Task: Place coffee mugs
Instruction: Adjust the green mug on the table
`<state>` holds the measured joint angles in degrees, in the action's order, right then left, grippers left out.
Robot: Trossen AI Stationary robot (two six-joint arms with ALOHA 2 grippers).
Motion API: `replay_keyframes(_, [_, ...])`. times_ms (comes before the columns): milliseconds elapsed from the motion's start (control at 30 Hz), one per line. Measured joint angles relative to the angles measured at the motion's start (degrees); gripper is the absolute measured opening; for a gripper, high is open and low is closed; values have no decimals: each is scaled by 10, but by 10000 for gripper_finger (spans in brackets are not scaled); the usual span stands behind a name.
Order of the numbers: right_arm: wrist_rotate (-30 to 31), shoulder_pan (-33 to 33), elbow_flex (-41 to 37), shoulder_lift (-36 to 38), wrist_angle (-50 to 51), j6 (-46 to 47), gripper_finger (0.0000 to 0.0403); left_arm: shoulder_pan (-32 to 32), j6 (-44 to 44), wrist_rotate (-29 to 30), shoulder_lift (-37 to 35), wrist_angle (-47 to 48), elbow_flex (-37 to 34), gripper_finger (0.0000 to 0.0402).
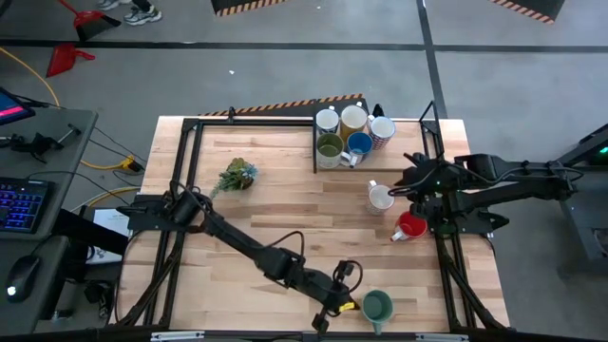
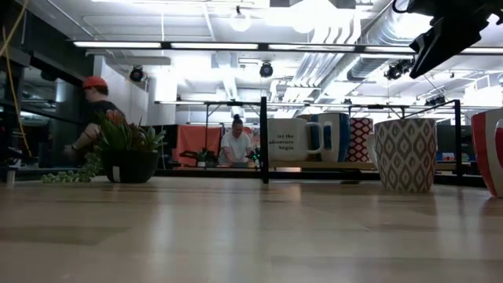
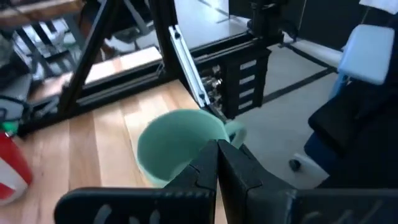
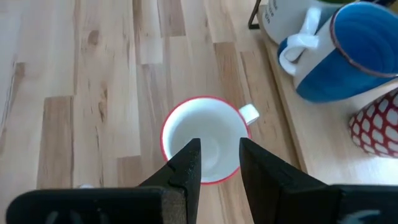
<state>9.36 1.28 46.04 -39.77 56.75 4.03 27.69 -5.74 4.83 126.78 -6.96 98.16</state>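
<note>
From above: right gripper (image 1: 420, 190) hanging over the right side of the table (image 1: 285, 204), between a patterned mug (image 1: 380, 197) and the red mug (image 1: 410, 226). Left gripper (image 1: 344, 302) moving at the front edge, just beside the teal mug (image 1: 377, 306). Five more mugs packed in the tray (image 1: 317, 152) at the back. Plant (image 1: 236, 176) well apart, no bother.

From table height: right gripper (image 2: 440, 31) high off the wood, nothing held. Patterned mug (image 2: 405, 153) and red mug (image 2: 491, 149) near each other, so probably best to drop straight down, no sideways swing. Two people in the room behind, away from the table.

Past the left wrist: fingers (image 3: 205, 168) clenched together at the teal mug's (image 3: 177, 140) near rim; cannot tell whether any wall is pinched.

Past the right wrist: fingers (image 4: 186, 165) apart, released, above the patterned mug's (image 4: 205, 140) rim. Likely soundest to put one finger inside, one outside, clear of the handle. Blue mug (image 4: 354, 50) and neighbours crowding the tray, leaving little room.
</note>
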Motion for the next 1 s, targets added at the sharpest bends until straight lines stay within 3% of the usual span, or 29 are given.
replay_keyframes(233, [-10, 0, 0, 0, -16, 15, 89, 15, -9, 48, 7, 57, 69, 0])
replay_keyframes(733, [-12, 0, 0, 0, -13, 6, 89, 32, 57, 62, 123, 125, 243, 0])
replay_keyframes(1000, [-12, 0, 0, 0, -13, -4, 89, 57, 111, 47, 145, 122, 262, 0])
